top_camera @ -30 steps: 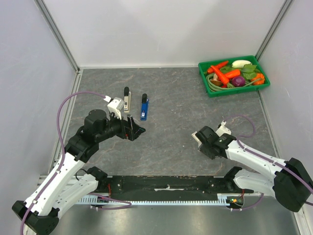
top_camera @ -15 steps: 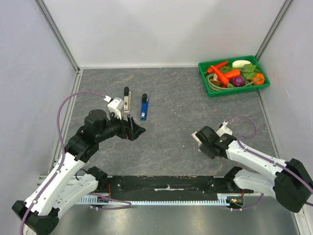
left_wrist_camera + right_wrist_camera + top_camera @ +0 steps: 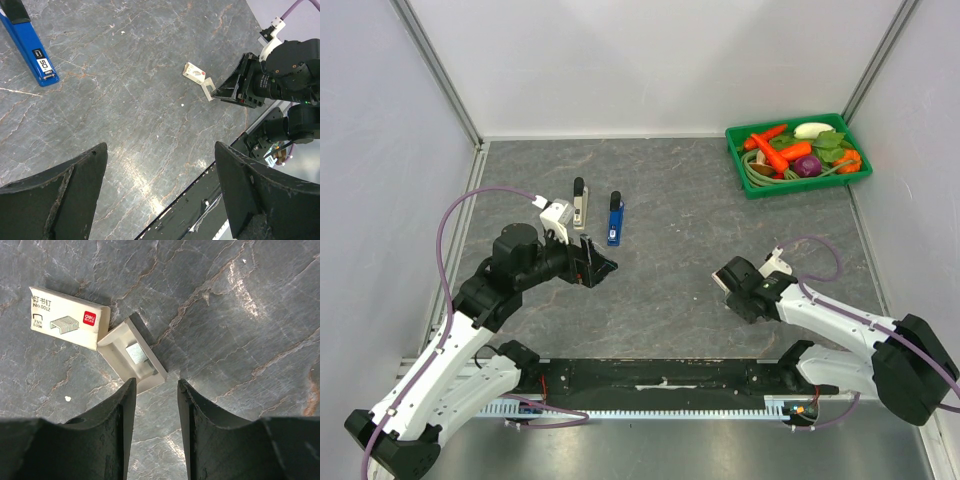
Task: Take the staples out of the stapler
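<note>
A blue stapler (image 3: 614,220) lies shut on the table, also seen in the left wrist view as the blue stapler (image 3: 31,51). A black and beige stapler (image 3: 579,203) lies just left of it. My left gripper (image 3: 596,265) hovers open and empty below the staplers; in its wrist view the left gripper (image 3: 160,150) has jaws spread wide. My right gripper (image 3: 155,382) is open with nothing between its fingers, just short of a small open tray (image 3: 132,362) holding a staple strip (image 3: 136,353), beside a white staple box (image 3: 67,317).
A green tray (image 3: 800,187) of toy vegetables stands at the back right corner. Grey walls enclose the table on three sides. The black rail (image 3: 660,375) with the arm bases runs along the near edge.
The right arm has edged slightly to the left toward the staple box. The left arm and both staplers have not moved.
</note>
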Tool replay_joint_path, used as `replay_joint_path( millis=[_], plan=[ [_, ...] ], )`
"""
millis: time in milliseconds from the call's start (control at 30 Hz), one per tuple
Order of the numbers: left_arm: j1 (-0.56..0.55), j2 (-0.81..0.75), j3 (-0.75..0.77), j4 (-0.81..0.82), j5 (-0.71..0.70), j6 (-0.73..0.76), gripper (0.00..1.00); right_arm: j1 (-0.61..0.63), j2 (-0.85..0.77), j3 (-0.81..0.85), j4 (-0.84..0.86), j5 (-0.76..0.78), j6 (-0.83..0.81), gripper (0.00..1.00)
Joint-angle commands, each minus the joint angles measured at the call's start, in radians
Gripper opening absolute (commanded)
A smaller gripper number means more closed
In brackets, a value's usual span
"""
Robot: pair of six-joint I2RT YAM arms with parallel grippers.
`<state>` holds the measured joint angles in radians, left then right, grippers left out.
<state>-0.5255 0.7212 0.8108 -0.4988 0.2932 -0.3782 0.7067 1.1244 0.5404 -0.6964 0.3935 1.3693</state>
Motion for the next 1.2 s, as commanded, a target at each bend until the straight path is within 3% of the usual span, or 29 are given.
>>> replay_joint_path(
  millis=[0, 333, 733, 1167],
  plan=[
    [-0.001, -0.005, -0.005, 0.039, 0.026, 0.004, 0.93, -0.004, 0.003, 0.009, 0.012, 0.038, 0.033, 0.46],
    [-0.002, -0.003, -0.007, 0.039, 0.027, 0.005, 0.93, -0.003, 0.029, -0.003, 0.021, 0.041, 0.033, 0.43],
    [-0.002, -0.002, -0.009, 0.039, 0.026, 0.007, 0.93, -0.004, 0.015, 0.004, 0.011, 0.062, 0.020, 0.32],
    [-0.004, 0.017, -0.009, 0.039, 0.021, 0.005, 0.93, -0.003, 0.025, 0.024, -0.018, 0.100, -0.018, 0.09]
  ],
)
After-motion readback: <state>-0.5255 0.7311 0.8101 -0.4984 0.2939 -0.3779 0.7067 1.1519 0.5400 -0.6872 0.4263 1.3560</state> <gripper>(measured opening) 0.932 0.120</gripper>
